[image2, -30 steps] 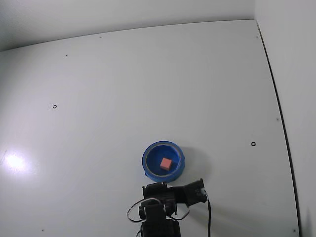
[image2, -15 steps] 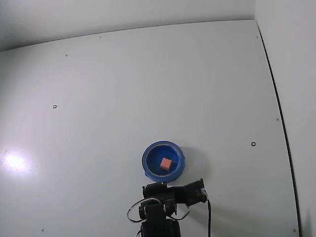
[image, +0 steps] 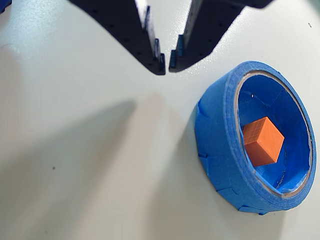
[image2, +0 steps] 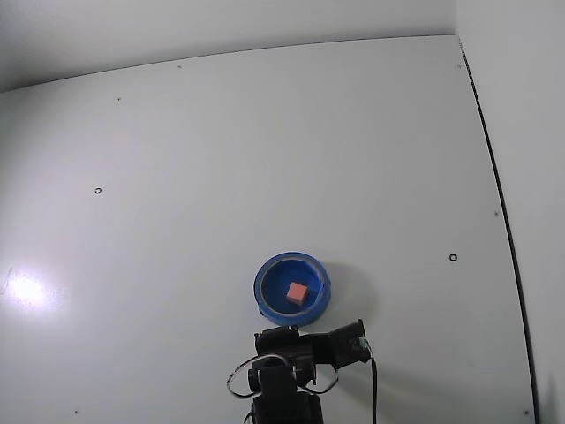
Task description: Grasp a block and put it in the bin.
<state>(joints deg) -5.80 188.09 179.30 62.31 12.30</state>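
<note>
Wrist view: a white worktop [image: 75,150] fills the picture. Two black jaws come in from the top edge, tapering to tips that stand almost together, with only a thin slit between them. The gripper [image: 166,62] holds nothing; bare worktop shows through the slit and under the tips. Its shadow falls as soft grey bands across the lower left. To the right and below the tips sits one bin [image: 220,145], a round blue ring with a thick wall, its outer face creased in flat facets. It stands apart from the jaws, not touching them. Inside the bin lies one block [image: 262,141], an orange-red cube resting on the blue floor, turned so a corner faces the camera. A sliver of something blue shows at the top left corner; what it is cannot be told.

Fixed view: the camera looks down on the same pale worktop [image2: 265,150], with a wall edge running down the right side and a bright glare spot at far left. A few small dark marks dot the surface. The one bin [image2: 262,290] sits low and near the middle, with the one block [image2: 297,291] inside it. The black arm [image2: 282,380] is folded at the bottom edge, just below the bin, with loose cables looping around it. The jaws cannot be made out here.
</note>
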